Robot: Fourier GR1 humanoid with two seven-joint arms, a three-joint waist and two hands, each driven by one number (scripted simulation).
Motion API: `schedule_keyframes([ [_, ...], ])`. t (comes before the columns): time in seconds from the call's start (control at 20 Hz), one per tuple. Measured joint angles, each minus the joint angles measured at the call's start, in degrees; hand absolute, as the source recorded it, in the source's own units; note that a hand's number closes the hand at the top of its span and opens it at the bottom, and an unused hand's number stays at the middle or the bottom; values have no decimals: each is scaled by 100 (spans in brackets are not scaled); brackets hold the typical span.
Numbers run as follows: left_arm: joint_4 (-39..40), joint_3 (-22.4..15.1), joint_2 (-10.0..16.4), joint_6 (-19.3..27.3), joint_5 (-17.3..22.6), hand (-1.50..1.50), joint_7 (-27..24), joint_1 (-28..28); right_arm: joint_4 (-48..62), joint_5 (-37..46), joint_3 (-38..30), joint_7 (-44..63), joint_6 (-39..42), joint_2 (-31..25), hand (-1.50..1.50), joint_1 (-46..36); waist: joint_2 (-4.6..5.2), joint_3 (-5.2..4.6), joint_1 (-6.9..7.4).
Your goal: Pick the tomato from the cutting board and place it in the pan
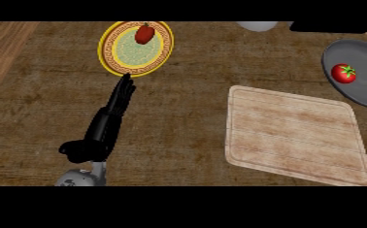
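Item 1. Left hand (pixel 108 122): black, coming in from the lower left on a black forearm. It is lying open, fingers straight and together, holding nothing. The fingertips are pointing up the view, reaching just to the lower rim of the plate; whether they are touching it cannot be told.

Item 2. Right hand: not showing anywhere in the view.

Item 3. Plate (pixel 105 52): round, yellow-rimmed with a patterned band, carrying a red vegetable (pixel 144 34), possibly a pepper, near its upper edge.

Item 4. Counter (pixel 186 120): brown, mottled, bearing everything listed.

Item 5. Cutting board (pixel 290 135): pale wood, well apart to the right of the hand. No tomato is lying on it.

Item 6. Pan (pixel 351 52): grey, cut off by the right edge, just above the board's far corner.

Item 7. Tomato (pixel 344 73): red with a green stem, sitting inside the pan.

Item 8. White vessel (pixel 257 25) and black object (pixel 329 26): both cut off at the top, kind not clear.

Step in hand: judging by positions, the placing is looking done. The next move is calling for no further grasp, only for both hands keeping away from the pan.
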Motion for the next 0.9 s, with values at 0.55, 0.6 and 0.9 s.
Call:
schedule_keyframes([
  [0.55, -32, 56, 8, -24, 12, 0, -16, 73, -344, -44, 52, -269, 820, -241, -150, 817, -38, 3, -75],
  [0.6, 11, 65, -6, -7, -1, 0, -40, 73, -386, -47, 58, -287, 837, -266, -150, 876, -39, 3, -86],
  [0.9, 4, 65, -7, -3, -33, 0, -29, 103, -588, -21, 157, -470, 800, -263, -150, 1240, -56, 3, -101],
])
